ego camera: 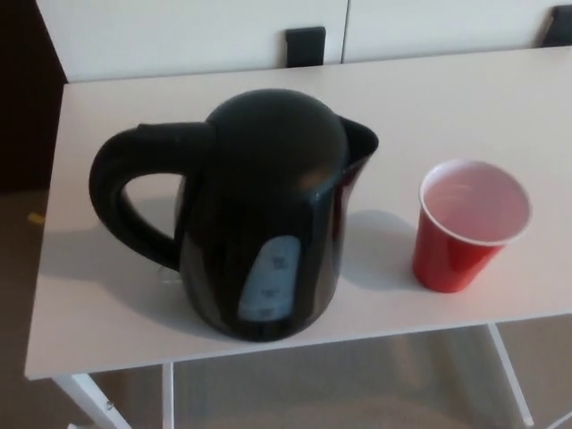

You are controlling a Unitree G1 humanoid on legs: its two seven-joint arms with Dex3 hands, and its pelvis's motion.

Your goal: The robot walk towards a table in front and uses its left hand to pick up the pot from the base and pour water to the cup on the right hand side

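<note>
A black electric kettle (264,214) stands upright on the white table (429,107), left of centre. Its loop handle (121,201) points to the left and its spout (362,143) to the right. A pale water-level window shows on its front. The base under it is hidden by the kettle body. A red plastic cup (469,223) with a white inside stands upright to the right of the kettle, apart from it. Neither of my hands shows in the head view.
The table's front edge (295,344) runs close to the kettle and cup, with white legs and floor below. Behind the table is a white wall or cabinet with two dark fittings (306,45).
</note>
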